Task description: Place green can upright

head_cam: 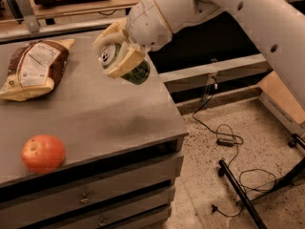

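The green can [132, 69] is held in the air above the right part of the grey cabinet top [95, 113]. It is tilted, with its silver pull-tab end [108, 54] turned toward the upper left and its green body pointing down to the right. My gripper [116, 51] is shut on the can, with cream-coloured fingers [125, 64] clamped across it. The white arm [228, 13] reaches in from the upper right. The can does not touch the cabinet top.
A brown and white chip bag [33, 68] lies at the left rear of the cabinet top. A red apple [43, 153] sits near the front left edge. Drawers [90, 197] face front. Black cables [224, 137] lie on the speckled floor at the right.
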`<state>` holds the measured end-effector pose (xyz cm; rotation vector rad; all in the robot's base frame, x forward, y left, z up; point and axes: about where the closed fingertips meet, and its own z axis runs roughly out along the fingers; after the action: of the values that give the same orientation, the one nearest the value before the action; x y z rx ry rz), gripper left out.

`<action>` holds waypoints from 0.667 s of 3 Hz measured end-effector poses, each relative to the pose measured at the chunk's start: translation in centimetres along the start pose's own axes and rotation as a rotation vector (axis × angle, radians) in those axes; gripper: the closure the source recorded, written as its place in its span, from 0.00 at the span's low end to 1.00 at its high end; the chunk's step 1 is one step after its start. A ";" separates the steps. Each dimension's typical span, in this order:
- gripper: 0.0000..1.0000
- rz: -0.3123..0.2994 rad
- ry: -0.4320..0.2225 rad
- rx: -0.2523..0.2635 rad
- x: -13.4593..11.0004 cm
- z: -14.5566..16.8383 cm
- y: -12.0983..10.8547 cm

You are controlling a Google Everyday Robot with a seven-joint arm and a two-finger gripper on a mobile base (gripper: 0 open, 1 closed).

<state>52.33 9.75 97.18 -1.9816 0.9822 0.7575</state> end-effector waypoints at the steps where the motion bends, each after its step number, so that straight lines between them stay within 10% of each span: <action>1: 1.00 -0.075 -0.192 0.055 -2.4 -1.7 -0.9; 2: 1.00 -0.081 -0.394 0.083 -3.1 -2.0 -1.6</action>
<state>52.40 9.86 101.22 -1.7021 0.6829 0.9969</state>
